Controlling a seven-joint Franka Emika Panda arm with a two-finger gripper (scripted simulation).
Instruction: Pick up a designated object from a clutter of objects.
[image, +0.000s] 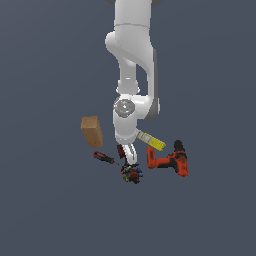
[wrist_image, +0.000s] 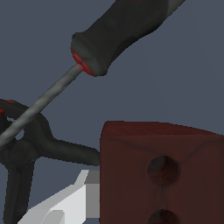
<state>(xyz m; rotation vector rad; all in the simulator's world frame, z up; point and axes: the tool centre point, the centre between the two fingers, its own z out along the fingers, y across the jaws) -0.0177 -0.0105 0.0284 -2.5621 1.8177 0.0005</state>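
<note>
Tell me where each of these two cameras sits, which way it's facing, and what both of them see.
Exterior view: off the arm, above, looking down on the white arm, its hand and the clutter.
Wrist view: on the wrist, close to the small dark red-brown block with round holes; one pale finger shows.
Shared: that block, the red-and-black-handled screwdriver and the black clamp.

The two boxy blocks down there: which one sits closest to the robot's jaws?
The small dark red-brown block, tucked against the gripper. The larger tan box stands apart toward the exterior view's left.
</note>
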